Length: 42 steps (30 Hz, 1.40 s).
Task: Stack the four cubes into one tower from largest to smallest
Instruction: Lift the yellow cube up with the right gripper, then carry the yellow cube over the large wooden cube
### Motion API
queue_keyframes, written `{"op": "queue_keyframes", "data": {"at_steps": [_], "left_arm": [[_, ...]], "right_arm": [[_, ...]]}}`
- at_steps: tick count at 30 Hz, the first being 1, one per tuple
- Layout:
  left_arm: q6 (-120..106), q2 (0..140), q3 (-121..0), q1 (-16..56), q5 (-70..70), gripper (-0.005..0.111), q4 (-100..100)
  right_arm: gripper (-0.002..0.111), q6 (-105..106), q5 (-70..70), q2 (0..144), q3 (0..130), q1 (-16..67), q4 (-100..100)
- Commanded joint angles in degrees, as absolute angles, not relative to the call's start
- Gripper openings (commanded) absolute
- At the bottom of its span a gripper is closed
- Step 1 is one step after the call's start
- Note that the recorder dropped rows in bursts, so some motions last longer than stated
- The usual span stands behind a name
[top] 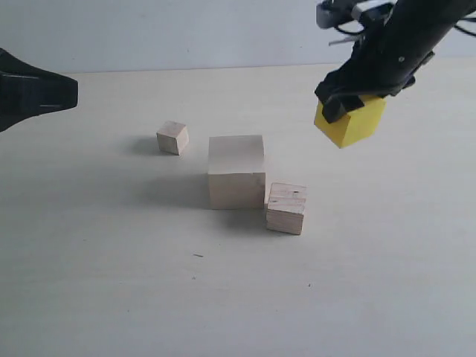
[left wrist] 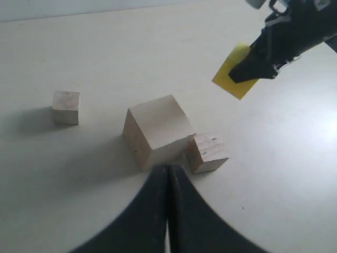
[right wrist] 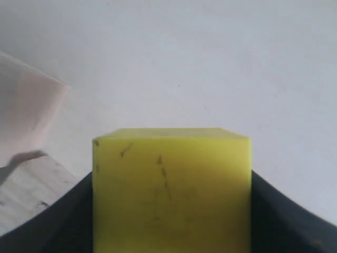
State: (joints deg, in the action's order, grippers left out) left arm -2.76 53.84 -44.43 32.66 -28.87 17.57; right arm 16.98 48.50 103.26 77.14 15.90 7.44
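Right gripper (top: 348,108) clamps yellow cube (top: 358,123) aloft, tilted, near large wood cube (top: 236,172); left gripper (left wrist: 167,176) closed, holding nothing

Left tool (left wrist: 167,169) jaws pressed together; medium cube (left wrist: 209,153) beside large cube (left wrist: 158,129); right tool (left wrist: 246,69) grips yellow cube (left wrist: 237,88) aloft.

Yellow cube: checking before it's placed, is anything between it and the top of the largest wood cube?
Nothing visible. The right hand holds the yellow cube in the air, clear of the largest cube, whose top is bare; the medium cube sits low beside it.
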Motion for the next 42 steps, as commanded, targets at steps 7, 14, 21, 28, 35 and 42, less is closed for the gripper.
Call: {"op": "queue_keyframes", "data": {"at_steps": [7, 14, 21, 28, 35, 42], "left_arm": [[-2.66, 51.35, -44.31, 32.51, -37.01, 0.000, 17.69], [-2.75, 51.09, -44.31, 32.51, -45.23, 0.000, 16.83], [-0.37, 50.46, -44.31, 32.51, -43.10, 0.000, 17.28], [5.07, 50.46, -44.31, 32.51, -42.69, 0.000, 18.22], [8.21, 50.46, -44.31, 32.51, -42.35, 0.000, 19.88], [8.21, 50.46, -44.31, 32.51, -40.73, 0.000, 20.42]], "right_arm": [[0.000, 43.46, 56.99, 95.43, 82.05, 16.03, 28.42], [0.000, 44.10, 58.47, 95.86, 83.76, 17.37, 21.99], [0.000, 24.89, 58.73, 95.86, 83.76, 17.37, 22.61], [0.000, 9.87, 58.99, 96.25, 83.76, 23.25, 21.66], [0.000, -6.52, 58.01, 99.41, 83.80, 30.63, 6.49], [0.000, -10.09, 58.02, 100.30, 83.91, 31.30, 12.71]]}}
